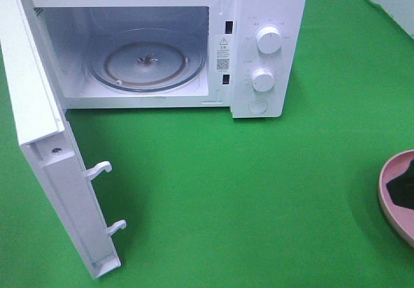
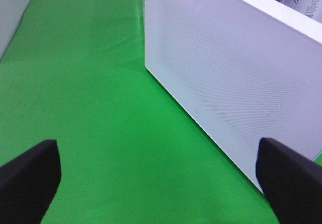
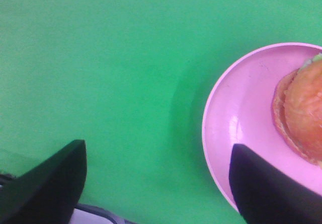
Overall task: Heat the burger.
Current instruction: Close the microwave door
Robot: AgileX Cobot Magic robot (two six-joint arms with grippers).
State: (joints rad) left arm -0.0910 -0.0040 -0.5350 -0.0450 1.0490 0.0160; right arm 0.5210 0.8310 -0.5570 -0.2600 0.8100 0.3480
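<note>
Exterior high: white microwave (image 1: 265, 16) sits at 12 o'clock on the green surface (image 1: 246, 191), door (image 1: 39, 139) swung wide open toward 8 o'clock
Inside: glass turntable (image 1: 147, 65) is bare, nothing on it
Knobs: two round dials (image 1: 268, 40) on the panel, one above the other
Plate: pink plate (image 1: 388, 184) just peeks in at the 3 o'clock edge, with something dark over it, can't tell what
Burger: the burger (image 3: 302, 110) is on the plate (image 3: 241, 118), off to one side of it, only partly in the right wrist shot
Right claw: the right claw (image 3: 156, 183) is spread wide, gripping nothing; one finger (image 3: 266, 189) hangs over the plate rim, the other over bare green
Left claw: the left claw (image 2: 158, 176) is wide open too and empty, hovering over the green just beside the door's (image 2: 231, 78) outer face
</note>
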